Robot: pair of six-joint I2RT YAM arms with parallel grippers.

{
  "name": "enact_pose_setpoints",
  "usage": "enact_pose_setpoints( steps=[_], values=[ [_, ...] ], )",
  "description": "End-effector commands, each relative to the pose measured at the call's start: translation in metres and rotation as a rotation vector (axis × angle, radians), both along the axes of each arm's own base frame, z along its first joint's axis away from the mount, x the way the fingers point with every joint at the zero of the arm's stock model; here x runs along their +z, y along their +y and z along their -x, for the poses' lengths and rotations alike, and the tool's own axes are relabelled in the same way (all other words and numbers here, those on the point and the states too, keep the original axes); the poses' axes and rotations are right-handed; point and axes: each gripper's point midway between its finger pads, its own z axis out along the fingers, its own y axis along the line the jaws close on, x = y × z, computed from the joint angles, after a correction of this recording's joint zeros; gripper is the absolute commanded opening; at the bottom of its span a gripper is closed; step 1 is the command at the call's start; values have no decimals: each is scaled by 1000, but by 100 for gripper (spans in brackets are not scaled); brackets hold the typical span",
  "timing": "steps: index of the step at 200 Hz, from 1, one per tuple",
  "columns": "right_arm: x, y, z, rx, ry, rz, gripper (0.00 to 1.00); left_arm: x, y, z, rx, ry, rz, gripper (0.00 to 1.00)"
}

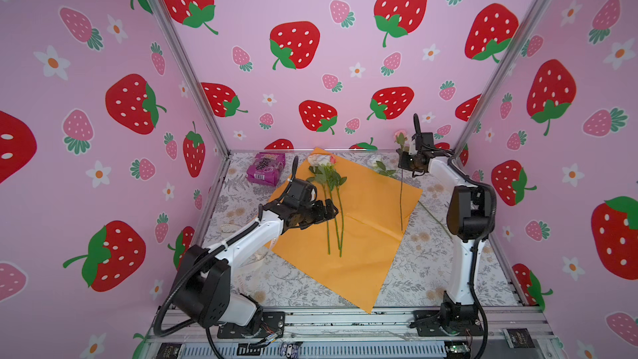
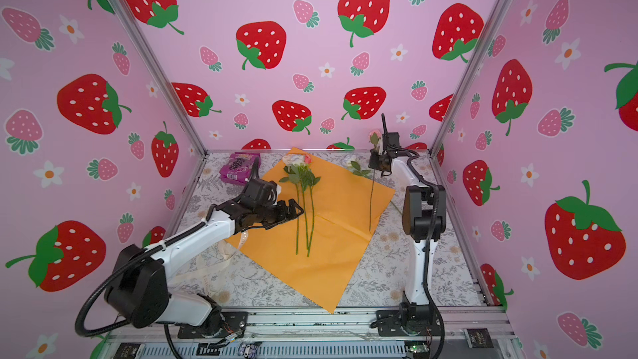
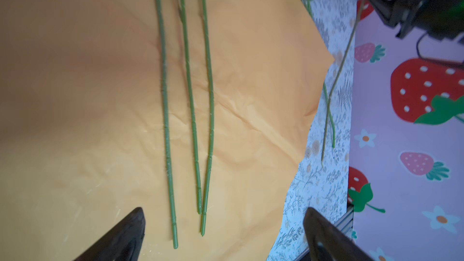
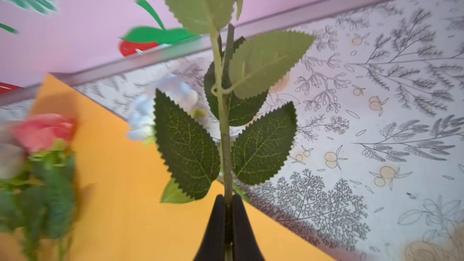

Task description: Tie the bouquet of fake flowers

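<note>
The orange wrapping paper (image 1: 366, 246) (image 2: 331, 257) lies flat in the middle of the table. Three roses (image 1: 332, 198) (image 2: 305, 198) lie side by side on it, heads toward the back wall. Their green stems (image 3: 190, 101) run along the paper. My left gripper (image 1: 330, 210) (image 2: 296, 209) (image 3: 224, 209) hovers open just left of the stems, holding nothing. Near the back right, my right gripper (image 1: 402, 163) (image 2: 374, 164) (image 4: 228, 198) is shut on the stem of a pink rose (image 1: 400, 135) (image 2: 374, 135). That rose stands upright, its leaves (image 4: 263, 64) above the fingers and its stem hanging to the paper.
A white rose (image 1: 377, 161) (image 2: 349, 161) (image 4: 160, 106) lies on the floral table cover by the paper's back right edge. A purple snack packet (image 1: 266, 168) (image 2: 240, 167) sits at the back left. A cream ribbon (image 2: 210, 271) lies under the left arm. Strawberry walls enclose three sides.
</note>
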Motion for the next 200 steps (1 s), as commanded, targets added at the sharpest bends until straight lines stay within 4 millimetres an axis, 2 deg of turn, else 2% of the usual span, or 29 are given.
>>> enact_pose_setpoints(
  steps=[1, 10, 20, 41, 57, 71, 93, 122, 135, 160, 200],
  values=[
    [31, 57, 23, 86, -52, -195, 5, 0, 63, 9, 203, 3, -76, 99],
    [36, 88, 38, 141, -60, -254, 5, 2, 86, 13, 273, -11, -104, 99],
    [36, 110, 50, 155, -51, -276, 5, 4, 106, 21, 330, -16, -106, 99],
    [35, 174, 78, 233, -35, -350, 5, 7, 132, 34, 401, -33, -76, 99],
    [30, 225, 99, 300, -21, -371, 4, 5, 142, 41, 430, -31, -69, 99],
    [20, 267, 117, 354, 7, -371, 4, 4, 137, 45, 411, -18, -39, 99],
    [3, 310, 132, 389, 45, -368, 4, 0, 133, 49, 394, 0, -16, 99],
    [-19, 347, 141, 422, 99, -360, 4, 0, 130, 51, 375, 2, -8, 99],
    [-36, 356, 142, 418, 132, -361, 4, 1, 129, 51, 368, 0, -9, 99],
    [-64, 362, 141, 416, 170, -357, 5, 2, 127, 50, 357, -6, 1, 99],
    [-99, 364, 140, 439, 217, -288, 9, 1, 125, 50, 354, -7, 12, 99]
  ],
)
